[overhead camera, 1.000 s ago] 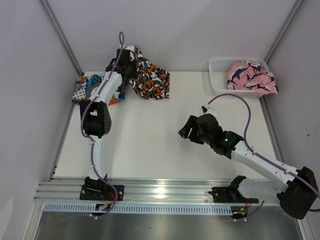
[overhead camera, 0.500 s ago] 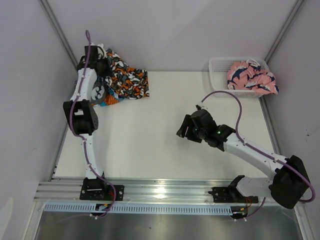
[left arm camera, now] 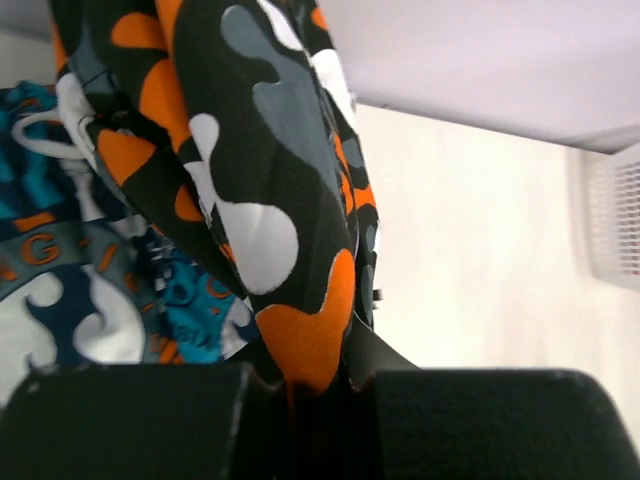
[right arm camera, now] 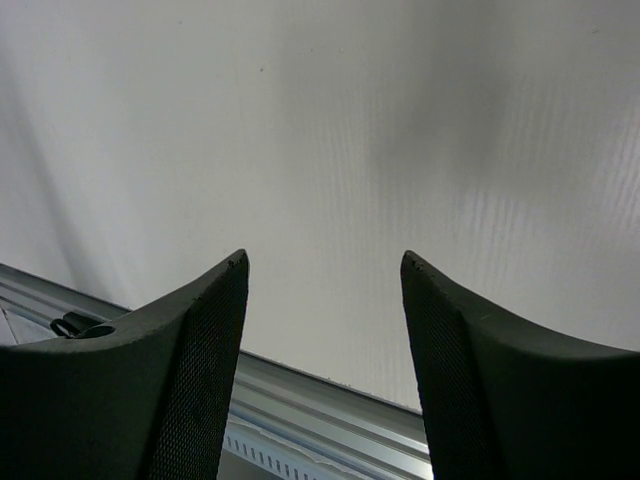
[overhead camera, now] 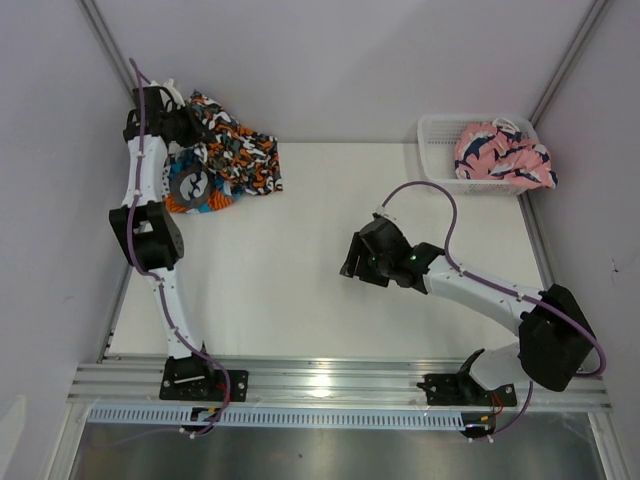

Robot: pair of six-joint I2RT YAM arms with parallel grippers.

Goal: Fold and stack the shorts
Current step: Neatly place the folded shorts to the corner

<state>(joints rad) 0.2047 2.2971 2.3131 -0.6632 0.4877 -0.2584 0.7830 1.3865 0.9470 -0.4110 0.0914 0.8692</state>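
While left fingers (left arm camera: 235, 405) pinch the blotched shorts (left arm camera: 250, 150) aloft, we risk the hem dragging the teal shorts (overhead camera: 190, 190) askew. Right fingers (right arm camera: 195, 335) wide, empty.

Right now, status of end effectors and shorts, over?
Left end effector shut on the blotched orange, black, white and grey fabric shorts, hanging over the teal-blue, orange and white emblem shorts. Right end effector open, empty. Nothing in the way.

Farther left, the blotched shorts (overhead camera: 238, 150)
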